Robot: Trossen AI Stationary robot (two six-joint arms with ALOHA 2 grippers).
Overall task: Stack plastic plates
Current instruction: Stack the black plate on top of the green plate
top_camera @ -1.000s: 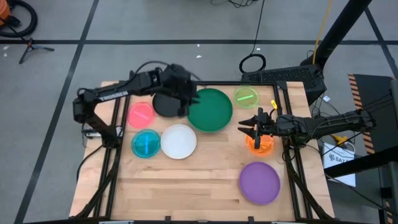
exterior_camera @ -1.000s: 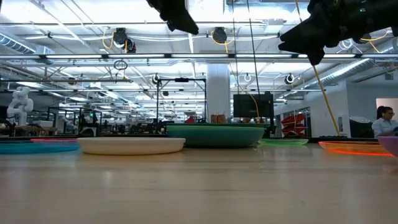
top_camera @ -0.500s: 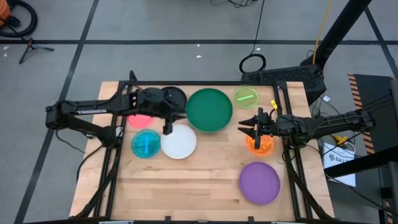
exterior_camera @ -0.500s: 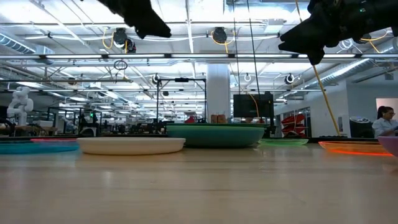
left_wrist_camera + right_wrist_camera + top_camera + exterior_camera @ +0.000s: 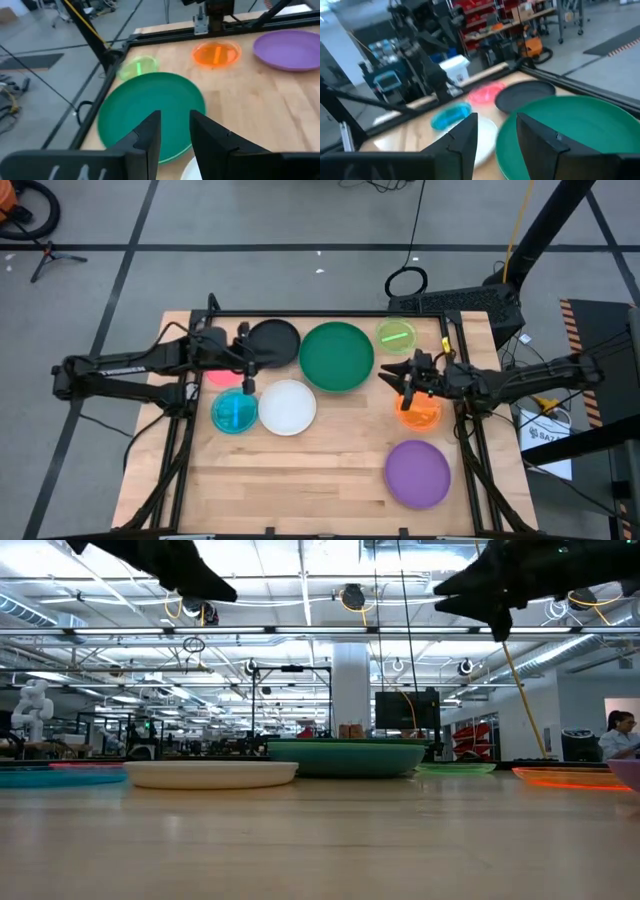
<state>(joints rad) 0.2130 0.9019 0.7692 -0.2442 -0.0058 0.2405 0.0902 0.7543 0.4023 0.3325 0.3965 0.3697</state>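
1. Purple plate (image 5: 418, 473) lies alone near the counter's (image 5: 300, 470) front right corner; also in the left wrist view (image 5: 292, 42).
2. White plate (image 5: 287, 407) sits mid-counter, left of centre, just beside the blue plate (image 5: 234, 412) on its left; they look to be touching. Low view shows the white plate flat (image 5: 210, 772).
3. Orange plate (image 5: 420, 413) is near the right edge, partly under the right arm; also visible at (image 5: 216, 53).
4. Right gripper (image 5: 404, 376) hangs above the counter just behind the orange plate, between it and the dark green plate; fingers a little apart, holding nothing.
5. Left gripper (image 5: 246, 368) is above the counter over the gap between the pink plate and the black plate; fingers slightly spread, empty.
6. Pink plate (image 5: 222, 374) lies behind the blue one, mostly hidden by the left arm.
7. Dark green plate (image 5: 337, 357) sits at back centre, the biggest one; its left rim is touching or just beside the black plate (image 5: 274, 342).
8. Lime plate (image 5: 396, 336) is near the back right corner, just right of the dark green plate.
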